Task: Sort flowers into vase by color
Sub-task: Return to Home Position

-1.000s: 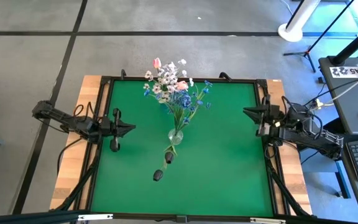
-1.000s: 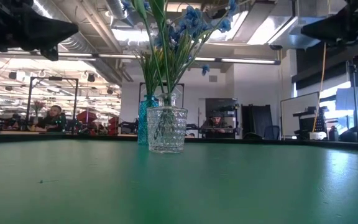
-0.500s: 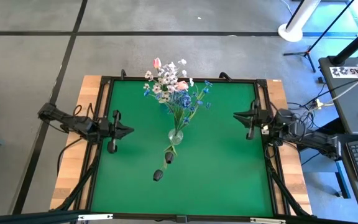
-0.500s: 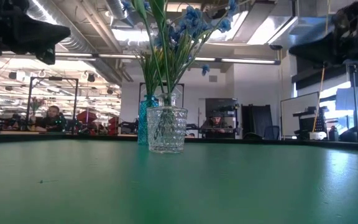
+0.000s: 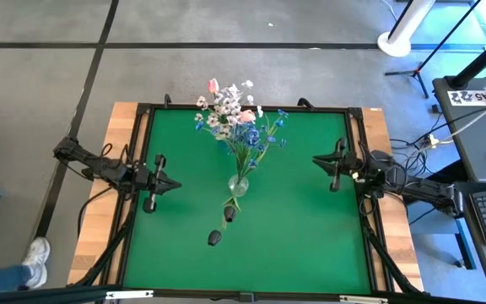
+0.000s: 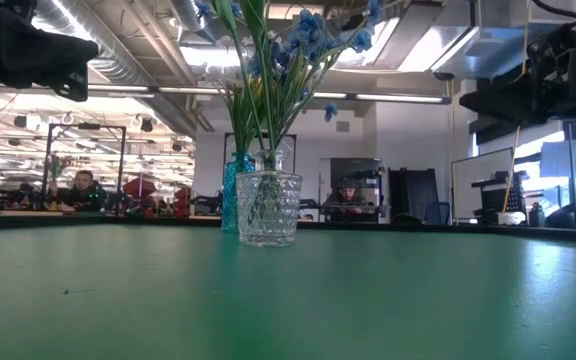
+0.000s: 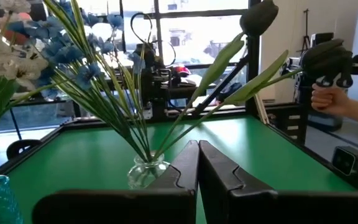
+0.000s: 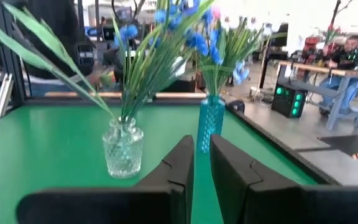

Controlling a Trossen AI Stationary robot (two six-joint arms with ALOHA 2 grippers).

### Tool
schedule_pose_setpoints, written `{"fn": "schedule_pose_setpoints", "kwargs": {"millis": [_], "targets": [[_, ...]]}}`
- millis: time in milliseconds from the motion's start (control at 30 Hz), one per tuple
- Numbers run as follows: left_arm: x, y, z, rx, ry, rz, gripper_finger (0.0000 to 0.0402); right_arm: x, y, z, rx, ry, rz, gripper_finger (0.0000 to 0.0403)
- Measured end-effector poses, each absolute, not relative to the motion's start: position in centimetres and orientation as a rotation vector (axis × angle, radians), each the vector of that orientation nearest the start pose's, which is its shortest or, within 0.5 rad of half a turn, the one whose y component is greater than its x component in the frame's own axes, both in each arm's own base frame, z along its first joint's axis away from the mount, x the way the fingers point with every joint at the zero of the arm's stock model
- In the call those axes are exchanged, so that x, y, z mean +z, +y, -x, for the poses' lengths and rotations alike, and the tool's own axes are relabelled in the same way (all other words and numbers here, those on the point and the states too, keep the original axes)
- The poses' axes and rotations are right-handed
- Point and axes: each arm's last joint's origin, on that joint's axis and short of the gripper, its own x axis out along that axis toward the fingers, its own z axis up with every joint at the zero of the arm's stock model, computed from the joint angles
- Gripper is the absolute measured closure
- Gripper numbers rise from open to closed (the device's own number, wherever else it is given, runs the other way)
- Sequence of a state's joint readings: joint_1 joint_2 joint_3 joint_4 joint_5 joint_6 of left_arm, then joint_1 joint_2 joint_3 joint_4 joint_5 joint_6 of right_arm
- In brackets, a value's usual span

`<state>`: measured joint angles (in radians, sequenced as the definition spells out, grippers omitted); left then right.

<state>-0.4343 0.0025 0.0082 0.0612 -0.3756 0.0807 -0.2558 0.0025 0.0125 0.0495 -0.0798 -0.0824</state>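
The green table (image 5: 310, 236) carries no loose stems. All flowers (image 5: 239, 127) stand in two vases: a clear glass vase (image 6: 268, 208) at centre and a blue vase (image 8: 211, 122) just behind it, so sorting appears complete. The left gripper (image 7: 197, 163) is closed and empty at the left edge. The right gripper (image 8: 201, 155), slightly apart, is empty at the right edge.

There are no words or numbers clear enough to read. A small white tag (image 5: 469, 96) on the right has marks too tiny to tell.
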Motion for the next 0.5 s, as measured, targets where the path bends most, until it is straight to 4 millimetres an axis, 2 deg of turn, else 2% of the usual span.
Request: {"fn": "schedule_pose_setpoints", "kwargs": {"millis": [200,400,500], "targets": [[17.2,-3.0,-9.1,-0.051,-0.064,-0.029,0.0399,17.0,-2.3,-9.5,-0.196,-0.029,0.078,0.0349],[17.5,-2.4,-9.2,0.074,-0.09,0.002,0.0399,16.9,-2.3,-9.5,-0.195,-0.031,0.037,0.0349],[17.5,-1.9,-9.4,0.081,-0.094,-0.024,0.0399,16.9,-2.3,-9.5,-0.195,-0.031,0.037,0.0349]]}}
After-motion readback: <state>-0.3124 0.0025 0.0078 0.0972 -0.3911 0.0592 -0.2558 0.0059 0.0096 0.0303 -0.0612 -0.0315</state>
